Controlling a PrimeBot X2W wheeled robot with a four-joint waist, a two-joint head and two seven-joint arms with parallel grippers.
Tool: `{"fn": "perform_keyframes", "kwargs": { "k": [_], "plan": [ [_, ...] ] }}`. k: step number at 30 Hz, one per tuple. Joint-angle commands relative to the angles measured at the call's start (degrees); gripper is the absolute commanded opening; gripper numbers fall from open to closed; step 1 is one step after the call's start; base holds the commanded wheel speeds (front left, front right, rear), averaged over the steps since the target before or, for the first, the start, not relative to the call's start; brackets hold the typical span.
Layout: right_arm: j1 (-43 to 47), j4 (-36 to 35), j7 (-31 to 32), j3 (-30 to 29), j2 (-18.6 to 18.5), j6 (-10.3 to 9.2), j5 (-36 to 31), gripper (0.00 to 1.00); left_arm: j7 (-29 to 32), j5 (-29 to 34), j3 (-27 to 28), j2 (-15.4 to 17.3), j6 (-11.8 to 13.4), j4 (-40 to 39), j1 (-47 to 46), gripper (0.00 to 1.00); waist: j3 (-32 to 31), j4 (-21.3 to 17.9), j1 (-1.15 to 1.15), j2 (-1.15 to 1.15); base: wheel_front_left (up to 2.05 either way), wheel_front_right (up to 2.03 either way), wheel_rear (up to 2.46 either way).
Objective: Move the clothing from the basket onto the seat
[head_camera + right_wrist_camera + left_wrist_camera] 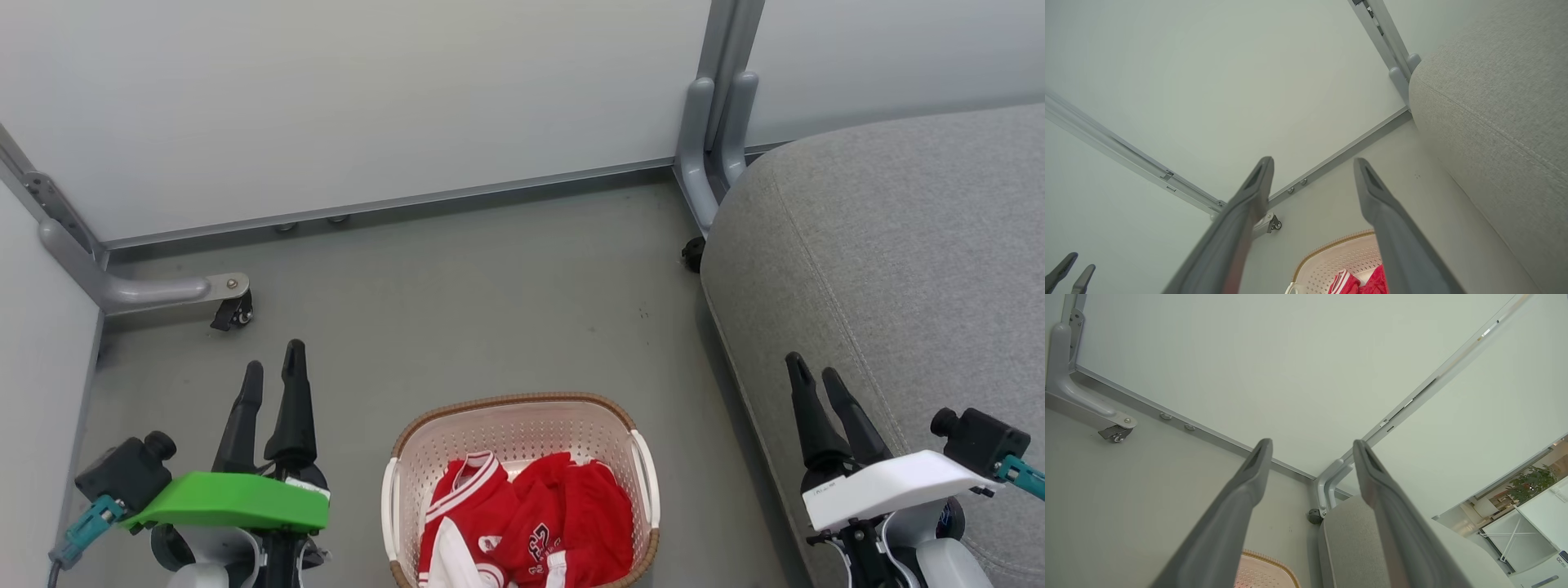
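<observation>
Garment: the red sports garment with white sleeves and striped ribbed trim [531,523] lies crumpled inside the basket, with nothing gripping it.
Basket: the cream-white perforated plastic basket with a brown woven-look rim [513,402] stands on the grey floor [457,294] between your two arms.
Seat: the large grey fabric cushion [898,261] rises near the basket, on your right.
Left gripper [273,356]: fingers parted and empty, poised beside the basket.
Right gripper [812,365]: fingers parted and empty, over the seat's near edge.
Step in hand: judged to be the approach, since no pickup has been made.
Next move: lower one gripper into the basket, close on a thick fold, and lift clear of the rim.
</observation>
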Motion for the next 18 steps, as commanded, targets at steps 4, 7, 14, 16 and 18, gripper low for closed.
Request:
{"fn": "perform_keyframes", "kwargs": {
  "k": [4, 7, 14, 16, 18],
  "plan": [
    [0.1, -1.6, -1.3, 0.5, -0.6, 0.02, -4.2, 1.0, -1.1, 4.1, -0.8, 0.4, 0.0, -1.4, 0.2, 1.0, 0.0, 0.0, 0.0, 0.16, 0.0, 0.0, 0.0],
    [0.3, -2.0, -1.8, 0.9, -0.7, 0.03, -6.3, 1.0, -1.6, 6.2, -1.3, 0.4, 0.0, -1.6, 0.3, 1.0, 0.0, 0.0, 0.0, 0.17, 0.0, 0.0, 0.0],
    [0.5, -2.8, -3.0, 1.5, -0.8, 0.03, -11.0, 1.0, -2.8, 10.6, -2.1, 0.5, 0.1, -2.2, 0.6, 1.0, -0.1, 0.0, 0.0, 0.2, 0.0, 0.0, 0.0],
    [0.6, -2.9, -3.3, 1.7, -0.8, 0.03, -12.4, 1.0, -3.1, 11.6, -2.3, 0.5, 0.3, -2.4, 0.6, 1.0, -0.1, 0.0, 0.0, 0.2, 0.0, 0.0, 0.0],
    [0.7, -3.1, -3.6, 1.9, -0.8, 0.02, -13.6, 1.0, -3.5, 12.7, -2.4, 0.5, 0.3, -2.6, 0.7, 1.0, -0.2, 0.0, 0.0, 0.21, 0.0, 0.0, 0.0]
  ]
}}
